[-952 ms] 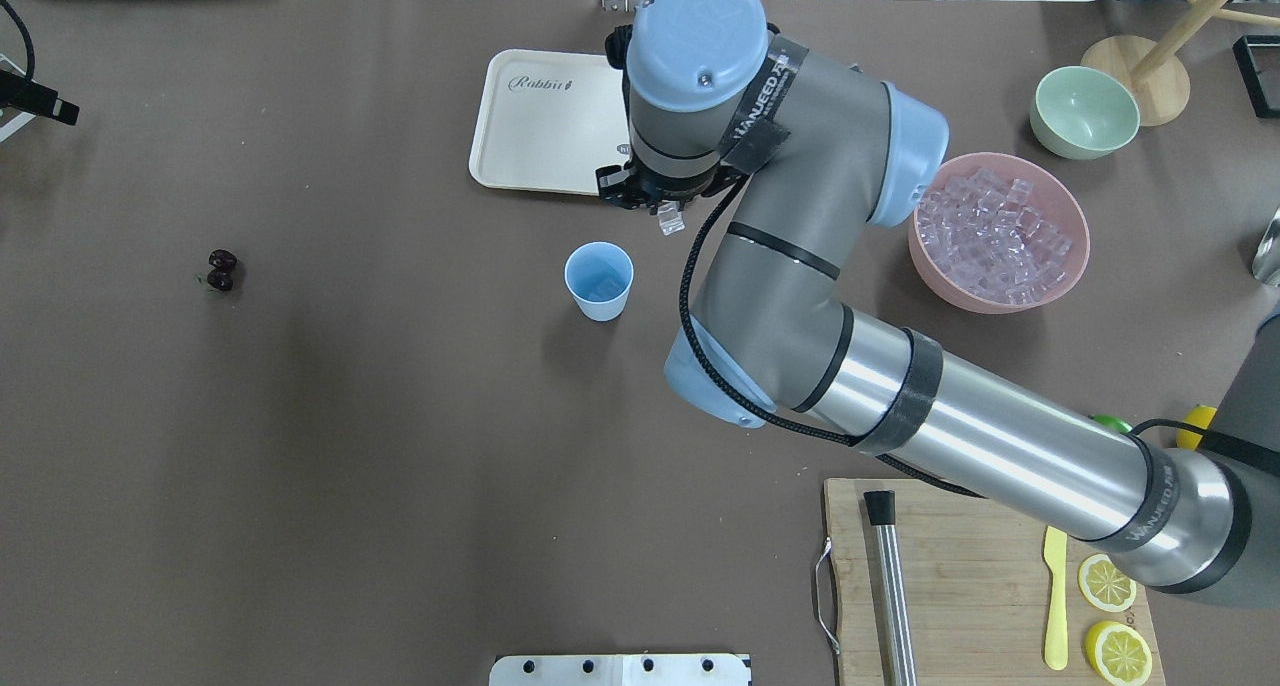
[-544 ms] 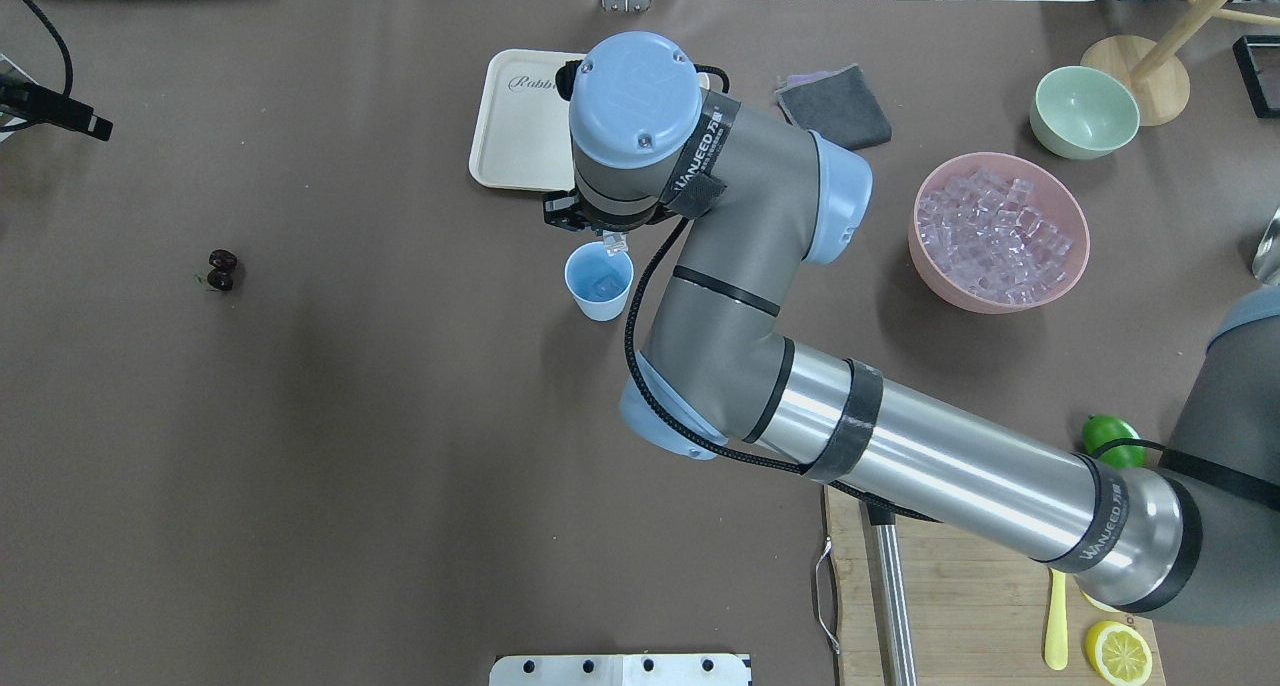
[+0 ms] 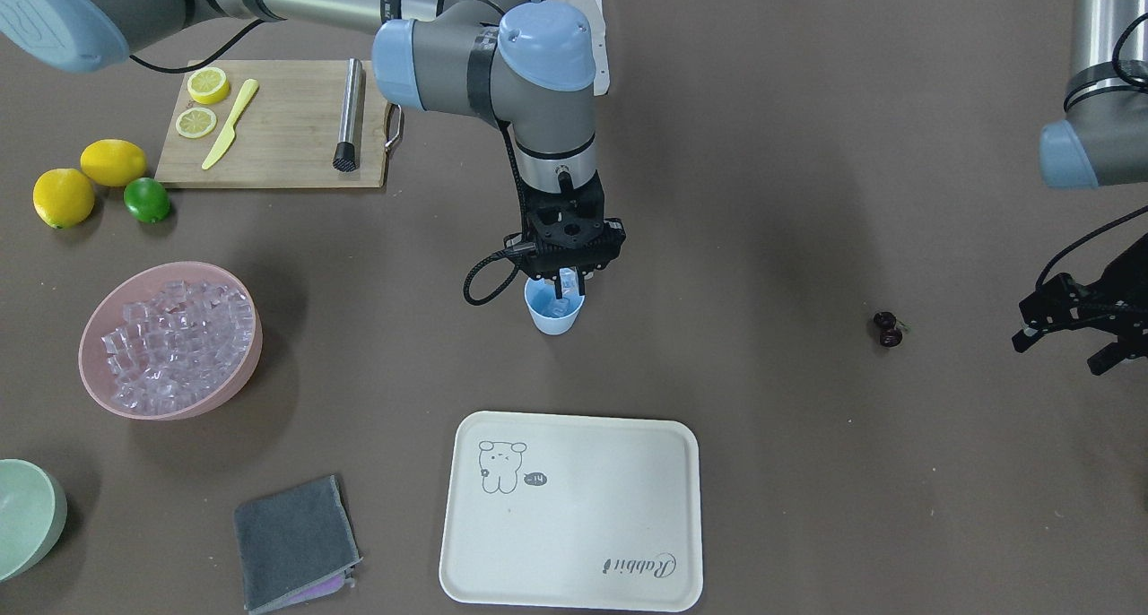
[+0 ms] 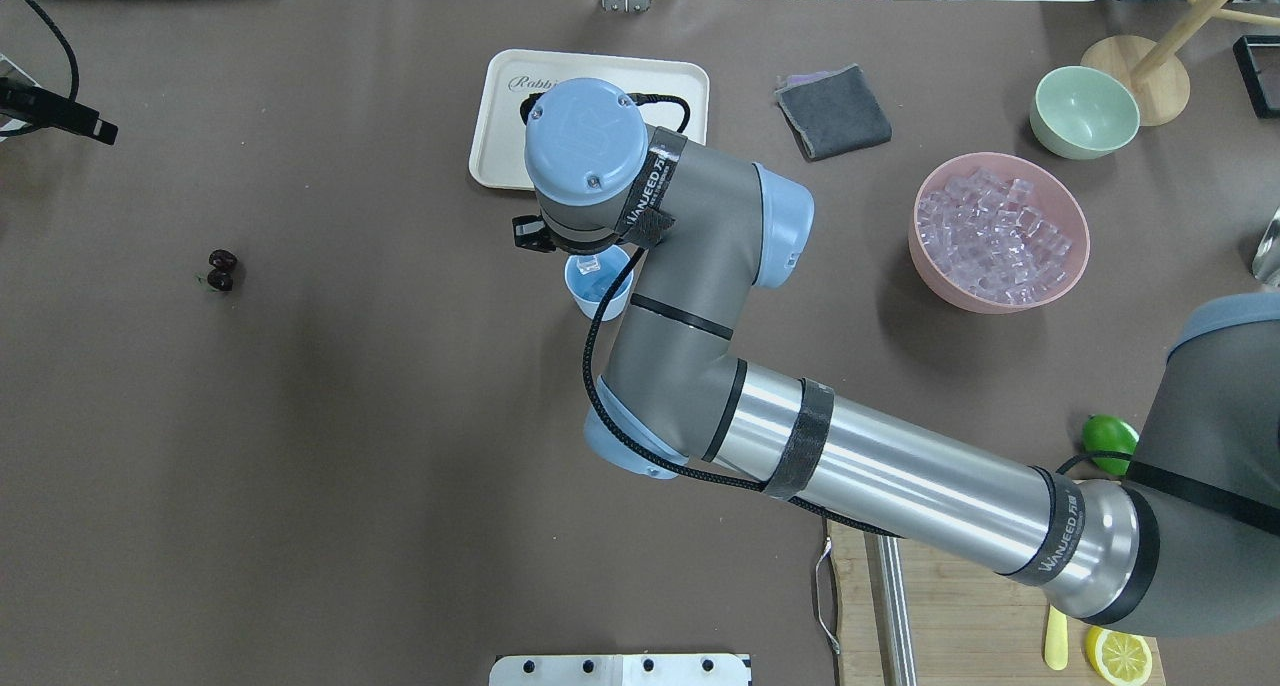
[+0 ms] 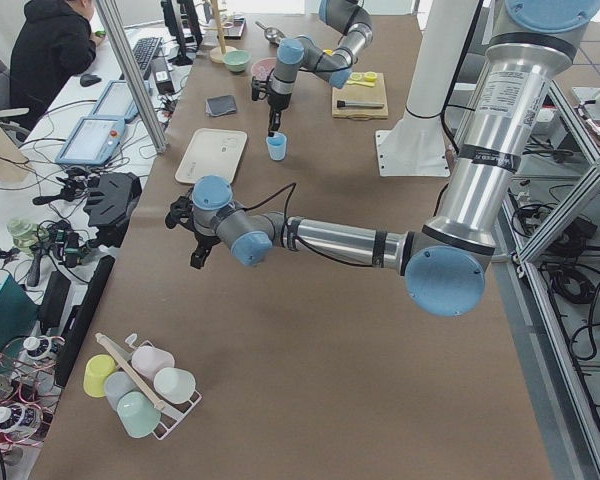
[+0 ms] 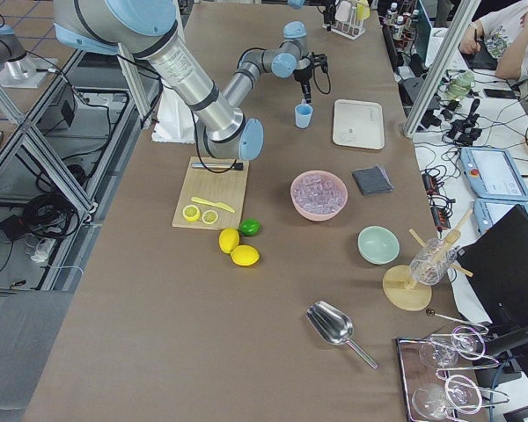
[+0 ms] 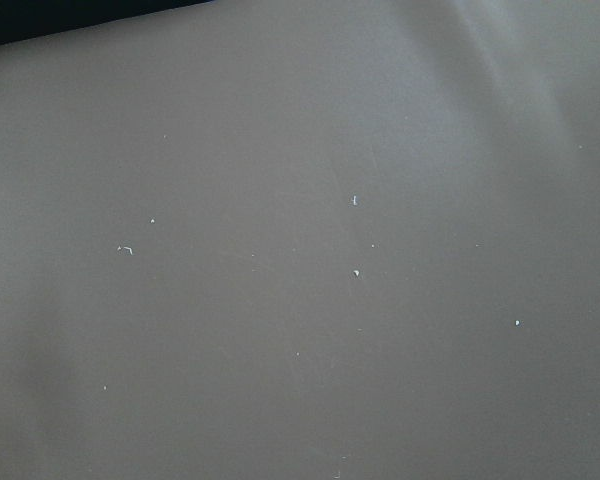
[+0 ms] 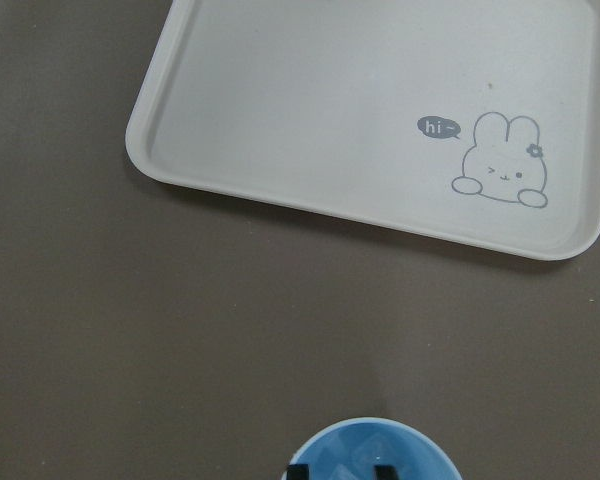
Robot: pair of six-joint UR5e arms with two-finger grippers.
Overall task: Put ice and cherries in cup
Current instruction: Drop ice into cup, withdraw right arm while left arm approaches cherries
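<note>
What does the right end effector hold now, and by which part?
The right end effector pinches one ice cube by its opposite sides, over the cup.

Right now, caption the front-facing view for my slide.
Right gripper holds an ice cube over the light-blue cup, cherries lying off to the side.

So the right arm's pincer [image 6: 306,89] hangs right over the little blue cup [image 6: 304,116], white tray [image 6: 358,124] just beside it. Pink bowl [image 6: 319,216] of ice [image 6: 317,189] sits further down the worktop [image 6: 158,308], well apart.
</note>
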